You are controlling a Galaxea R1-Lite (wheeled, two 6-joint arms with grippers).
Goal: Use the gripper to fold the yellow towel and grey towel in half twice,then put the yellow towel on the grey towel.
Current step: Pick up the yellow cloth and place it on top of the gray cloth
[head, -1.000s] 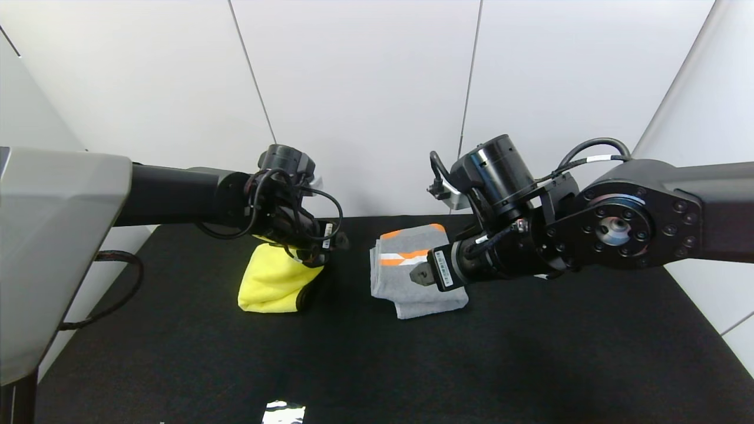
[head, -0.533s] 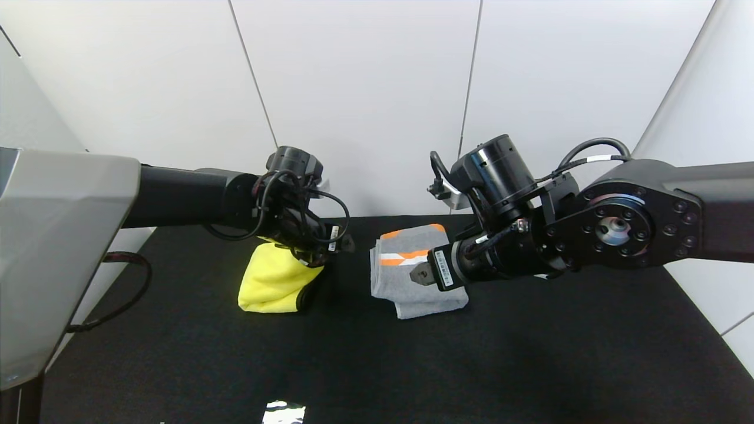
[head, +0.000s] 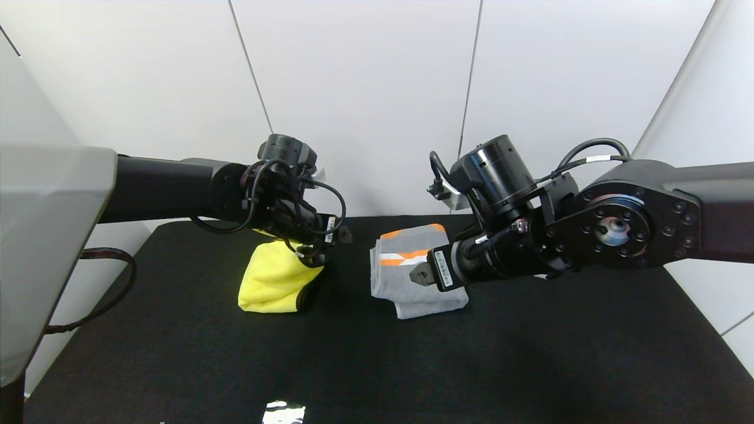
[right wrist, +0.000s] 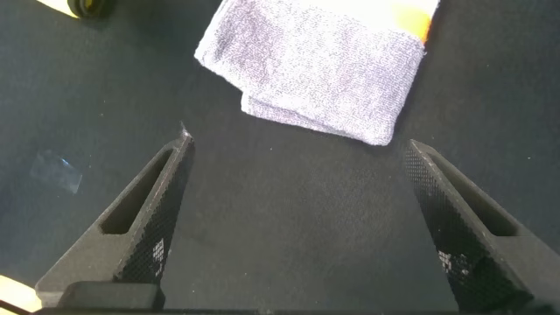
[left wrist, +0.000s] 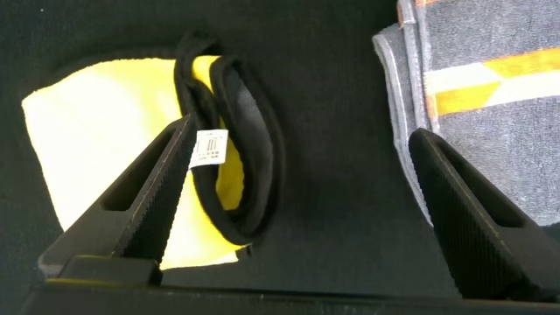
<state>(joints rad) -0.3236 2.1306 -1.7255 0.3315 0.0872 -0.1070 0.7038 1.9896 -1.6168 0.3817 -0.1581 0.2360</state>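
The yellow towel lies folded on the black table, its dark trim and white label facing the grey towel. The grey towel, folded with its orange and white band at the far end, lies a short way to its right. My left gripper hovers open over the gap between the two towels, one finger above the yellow towel, the other above the grey towel. My right gripper hangs open and empty just in front of the grey towel.
White wall panels close off the back and both sides of the table. A small shiny scrap lies at the table's front edge. Bare black cloth stretches in front of both towels.
My left arm drifted slightly right, then came back and rose a little above the yellow towel. The right arm and both towels have stayed put.
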